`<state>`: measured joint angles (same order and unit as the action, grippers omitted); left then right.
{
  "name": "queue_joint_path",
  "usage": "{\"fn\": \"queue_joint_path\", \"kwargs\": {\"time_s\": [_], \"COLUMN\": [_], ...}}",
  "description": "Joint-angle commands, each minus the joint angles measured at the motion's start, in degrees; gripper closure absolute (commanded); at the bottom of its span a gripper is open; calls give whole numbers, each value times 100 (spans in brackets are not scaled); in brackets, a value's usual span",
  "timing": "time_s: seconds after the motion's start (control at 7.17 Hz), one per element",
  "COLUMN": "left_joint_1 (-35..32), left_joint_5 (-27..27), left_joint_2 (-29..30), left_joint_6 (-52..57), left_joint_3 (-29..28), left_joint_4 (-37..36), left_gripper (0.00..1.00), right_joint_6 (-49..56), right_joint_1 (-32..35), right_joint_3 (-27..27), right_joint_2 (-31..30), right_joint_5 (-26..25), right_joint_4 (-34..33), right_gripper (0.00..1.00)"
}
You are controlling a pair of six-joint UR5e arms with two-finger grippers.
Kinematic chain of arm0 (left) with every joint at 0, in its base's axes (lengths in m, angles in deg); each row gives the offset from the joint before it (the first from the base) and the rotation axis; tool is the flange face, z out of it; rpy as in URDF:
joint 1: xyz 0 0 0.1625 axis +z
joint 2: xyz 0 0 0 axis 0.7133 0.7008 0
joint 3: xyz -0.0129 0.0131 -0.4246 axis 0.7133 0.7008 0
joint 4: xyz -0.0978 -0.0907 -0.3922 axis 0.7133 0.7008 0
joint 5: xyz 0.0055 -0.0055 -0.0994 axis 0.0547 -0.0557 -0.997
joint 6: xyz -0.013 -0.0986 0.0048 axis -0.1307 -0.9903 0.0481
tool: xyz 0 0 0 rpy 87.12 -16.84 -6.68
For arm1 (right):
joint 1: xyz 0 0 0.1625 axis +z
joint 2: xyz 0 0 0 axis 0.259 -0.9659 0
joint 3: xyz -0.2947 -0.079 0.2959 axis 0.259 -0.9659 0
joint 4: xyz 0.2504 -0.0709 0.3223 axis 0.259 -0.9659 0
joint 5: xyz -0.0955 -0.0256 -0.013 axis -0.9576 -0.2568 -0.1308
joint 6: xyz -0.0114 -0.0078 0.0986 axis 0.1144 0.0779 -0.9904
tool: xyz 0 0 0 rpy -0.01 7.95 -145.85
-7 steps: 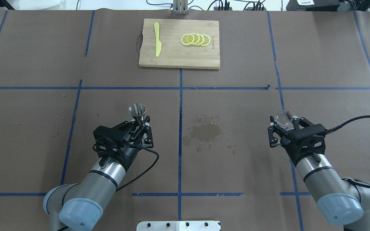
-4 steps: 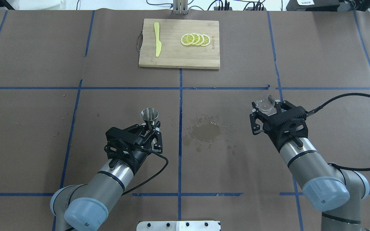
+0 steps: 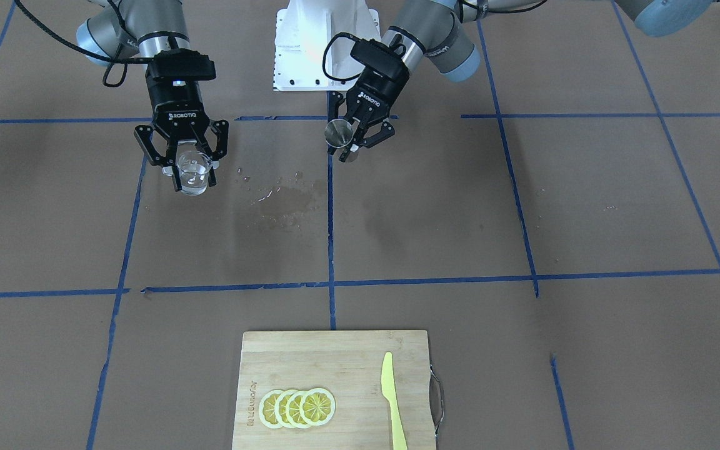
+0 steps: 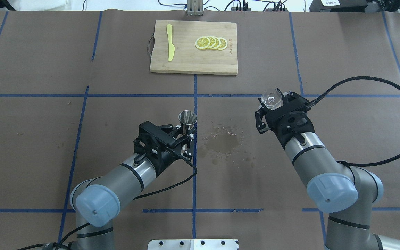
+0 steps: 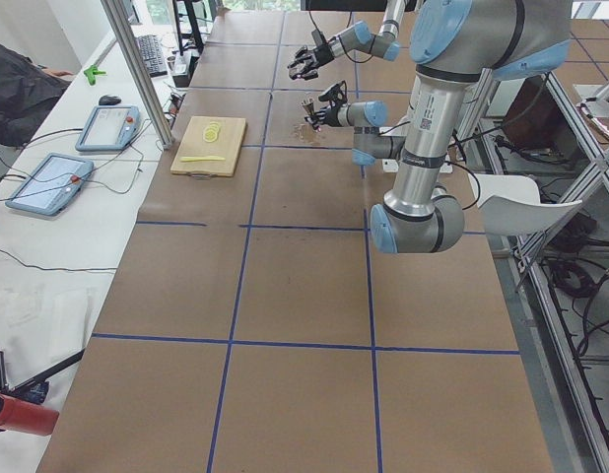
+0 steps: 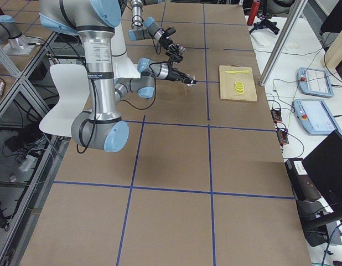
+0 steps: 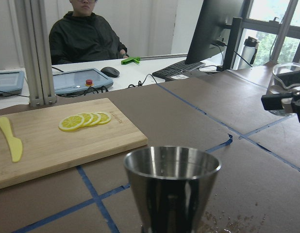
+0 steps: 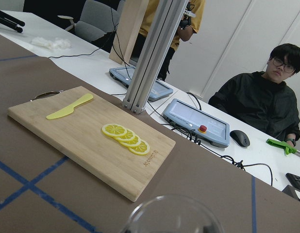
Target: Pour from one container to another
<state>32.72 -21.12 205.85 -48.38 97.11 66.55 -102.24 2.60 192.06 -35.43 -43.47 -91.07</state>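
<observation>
Brown table (image 4: 30,139); glass cup (image 4: 271,98) clamped in right gripper (image 4: 273,103).

Quick tally: two robot arms, the left arm (image 4: 127,173) and the right arm (image 4: 311,152), and two grippers, the left gripper (image 4: 186,131) and the right gripper (image 4: 273,103). One glass cup (image 4: 271,97), one steel jigger (image 4: 188,119). One cutting board (image 4: 193,59), one yellow knife (image 4: 169,43), and count them, four lemon slices (image 4: 211,42). One wet patch (image 4: 222,142) on the one table (image 4: 30,139). At the side bench: two tablets (image 5: 109,126), one computer mouse (image 8: 239,138), and two people, a seated person (image 8: 259,102) and a standing person (image 8: 162,29).
</observation>
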Motion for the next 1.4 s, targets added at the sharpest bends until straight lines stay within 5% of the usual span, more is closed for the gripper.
{"fn": "queue_joint_path", "kwargs": {"time_s": [0.0,0.42,1.26], "left_joint_1": [-84,-75,-119], "left_joint_5": [-181,-189,-216], "left_joint_2": [322,804,1149], "left_joint_6": [103,103,103], "left_joint_3": [-421,-1001,-1275], "left_joint_4": [97,89,89], "left_gripper": [100,100,100], "right_joint_6": [534,958,1740], "right_joint_1": [66,233,295], "right_joint_3": [9,61,114], "right_joint_2": [396,757,749], "right_joint_5": [3,-32,-67], "right_joint_4": [-269,-612,-639], "right_gripper": [100,100,100]}}
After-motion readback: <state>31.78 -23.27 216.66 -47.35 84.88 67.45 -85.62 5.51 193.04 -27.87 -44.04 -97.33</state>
